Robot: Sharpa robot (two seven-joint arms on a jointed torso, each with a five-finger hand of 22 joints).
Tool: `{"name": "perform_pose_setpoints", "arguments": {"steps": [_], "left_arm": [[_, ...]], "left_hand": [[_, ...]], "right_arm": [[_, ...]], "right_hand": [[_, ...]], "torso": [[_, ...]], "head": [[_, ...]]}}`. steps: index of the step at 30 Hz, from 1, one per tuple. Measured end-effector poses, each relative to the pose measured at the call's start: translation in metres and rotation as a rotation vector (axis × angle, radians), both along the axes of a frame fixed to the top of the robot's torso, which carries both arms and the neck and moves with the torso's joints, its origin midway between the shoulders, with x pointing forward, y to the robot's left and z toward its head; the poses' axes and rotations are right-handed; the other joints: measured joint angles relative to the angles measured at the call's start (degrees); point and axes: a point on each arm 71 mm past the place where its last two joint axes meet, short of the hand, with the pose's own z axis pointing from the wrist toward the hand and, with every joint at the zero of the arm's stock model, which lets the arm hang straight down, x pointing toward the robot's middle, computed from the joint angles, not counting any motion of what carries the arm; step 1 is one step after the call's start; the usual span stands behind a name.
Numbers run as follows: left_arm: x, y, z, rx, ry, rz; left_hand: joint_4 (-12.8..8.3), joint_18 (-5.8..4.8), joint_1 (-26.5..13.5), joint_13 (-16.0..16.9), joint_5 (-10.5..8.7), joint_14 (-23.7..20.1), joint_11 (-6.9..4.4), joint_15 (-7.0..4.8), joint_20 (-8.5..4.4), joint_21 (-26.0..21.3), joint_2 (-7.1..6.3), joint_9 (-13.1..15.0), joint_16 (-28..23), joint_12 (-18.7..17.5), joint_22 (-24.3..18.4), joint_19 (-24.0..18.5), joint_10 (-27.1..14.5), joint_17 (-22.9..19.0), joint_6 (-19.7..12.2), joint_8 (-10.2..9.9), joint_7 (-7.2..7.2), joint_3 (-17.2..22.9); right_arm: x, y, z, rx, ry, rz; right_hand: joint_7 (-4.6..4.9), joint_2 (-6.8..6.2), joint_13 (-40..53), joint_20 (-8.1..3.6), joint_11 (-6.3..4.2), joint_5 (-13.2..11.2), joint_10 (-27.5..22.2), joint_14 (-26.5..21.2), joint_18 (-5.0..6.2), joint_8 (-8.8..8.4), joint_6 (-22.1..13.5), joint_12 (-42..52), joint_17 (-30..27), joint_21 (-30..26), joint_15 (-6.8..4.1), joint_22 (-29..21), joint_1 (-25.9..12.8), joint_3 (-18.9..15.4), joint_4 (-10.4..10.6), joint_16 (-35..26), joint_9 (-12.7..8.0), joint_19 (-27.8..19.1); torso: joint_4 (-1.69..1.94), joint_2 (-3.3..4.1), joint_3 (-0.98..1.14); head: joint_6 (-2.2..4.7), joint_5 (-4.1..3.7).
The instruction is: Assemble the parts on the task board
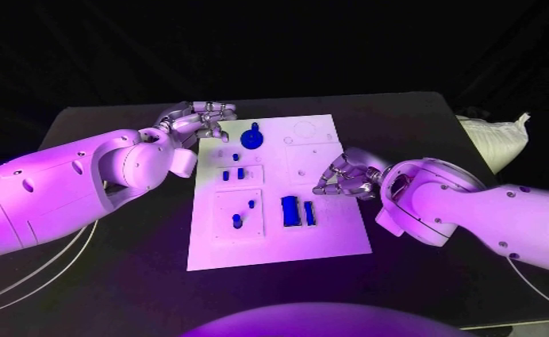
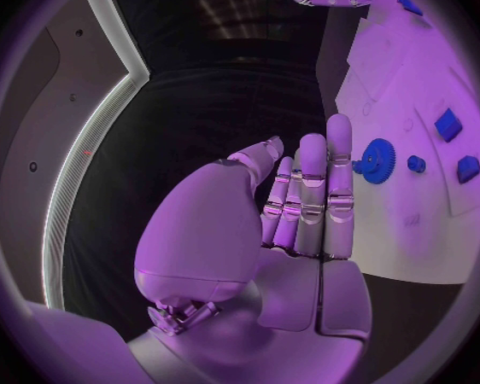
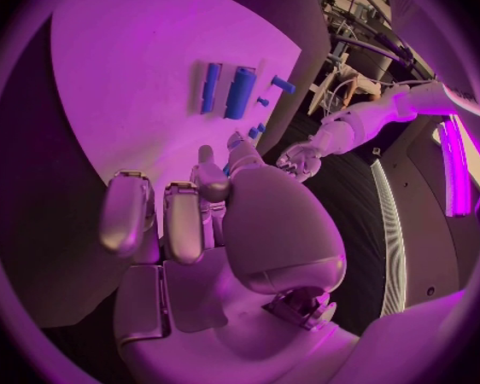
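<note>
The white task board [image 1: 274, 230] lies in the middle of the black tabletop [image 1: 103, 273], its long side running near to far. A blue gear [image 1: 251, 139] sits on the far left part of the board, with a small blue piece [image 1: 236, 157] just near of it. Two short blue pegs [image 1: 232, 174] stand in a recess at mid-left, and two more small blue parts [image 1: 243, 214] lie in the near left recess. Two long blue blocks [image 1: 297, 212] stand side by side near the board's middle.

The left hand [image 1: 201, 124] hovers at the board's far left corner, just left of the gear, fingers straight and close together, holding nothing. The right hand [image 1: 349, 176] hovers over the board's right edge, fingers curled inward; whether it holds a part cannot be told.
</note>
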Motion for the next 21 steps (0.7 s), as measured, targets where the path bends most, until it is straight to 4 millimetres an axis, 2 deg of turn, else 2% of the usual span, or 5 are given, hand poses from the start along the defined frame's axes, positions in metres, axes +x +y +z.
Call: {"name": "perform_pose_setpoints", "arguments": {"steps": [3,7,10,15,21], "left_arm": [[-0.002,0.0,-0.005,0.0,0.007,0.003],[-0.005,0.002,-0.013,-0.004,0.01,0.017],[-0.005,0.003,-0.015,-0.008,-0.009,0.037],[-0.002,0.003,-0.015,-0.019,-0.059,0.085],[0.004,-0.002,-0.02,-0.031,-0.091,0.148]], "left_hand": [[0.0,0.0,0.0,0.0,0.0,-1.02,0.0,0.25,0.41,-0.24,0.0,0.0,0.0,0.58,-0.01,-0.65,0.0,-0.24,0.0,0.59,0.0,0.0],[-0.26,0.0,0.0,0.01,0.0,-1.89,-0.29,-0.05,0.27,-0.32,0.0,0.11,0.0,1.66,-0.06,-1.37,0.59,-0.55,0.19,1.69,0.13,0.26],[-0.41,0.0,0.0,0.23,0.0,-2.14,-0.66,-0.3,0.07,-0.32,0.0,0.37,0.0,2.76,-0.03,-1.57,2.34,-0.73,1.71,2.82,0.01,0.41],[-0.41,0.61,-0.24,0.46,0.0,-3.71,-1.64,-0.75,-0.24,-0.68,0.24,0.43,0.18,3.98,0.12,-3.16,3.92,-1.27,3.42,3.81,-0.91,0.41],[-0.41,0.6,-0.23,-0.14,0.0,-9.67,-1.28,0.05,0.27,-4.33,0.23,-0.28,-5.39,4.19,-1.3,-9.7,3.56,-4.39,3.81,3.84,-0.7,0.41]], "right_arm": [[0.016,-0.007,0.003,0.086,0.002,-0.032],[0.038,-0.016,0.001,0.215,0.008,-0.092],[0.055,-0.02,-0.002,0.307,0.011,-0.139],[0.087,-0.025,-0.009,0.464,-0.001,-0.216],[0.117,-0.03,-0.014,0.658,-0.012,-0.283]], "right_hand": [[0.59,0.91,-8.04,0.45,0.5,-0.56,-5.0,-0.41,1.84,-0.3,-1.25,-11.15,-6.65,-5.79,0.64,-8.4,3.0,1.17,-1.63,-6.75,0.0,-4.02],[1.69,1.64,-16.18,1.12,1.6,-0.91,-10.79,-5.26,4.97,-1.0,-3.48,-21.67,-22.05,-18.98,1.66,-25.87,6.45,3.3,-3.78,-23.29,0.04,-12.46],[3.27,1.24,-20.09,2.25,3.12,-1.35,-13.63,-9.88,4.96,-1.89,-6.54,-25.6,-31.23,-25.14,2.96,-31.04,7.4,5.11,-4.86,-34.99,-0.16,-15.37],[5.09,0.81,-27.78,4.32,5.08,-1.7,-16.49,-13.74,4.94,-1.9,-9.34,-31.17,-37.65,-33.91,5.07,-36.73,7.84,8.75,-6.3,-46.39,-1.04,-17.89],[5.63,-0.97,-41.57,5.79,5.92,-2.06,-14.43,-16.61,4.88,-3.18,-7.39,-39.58,-46.52,-43.1,7.17,-42.61,6.37,15.64,-7.33,-60.31,-4.2,-20.77]], "torso": [[-0.01,-0.48,-0.11],[-0.01,-1.2,-0.25],[-0.03,-1.69,-0.37],[-0.23,-2.85,-0.76],[-0.38,-3.97,-0.98]], "head": [[0.47,0.23],[1.61,0.49],[2.6,0.63],[4.41,0.91],[6.58,0.98]]}}
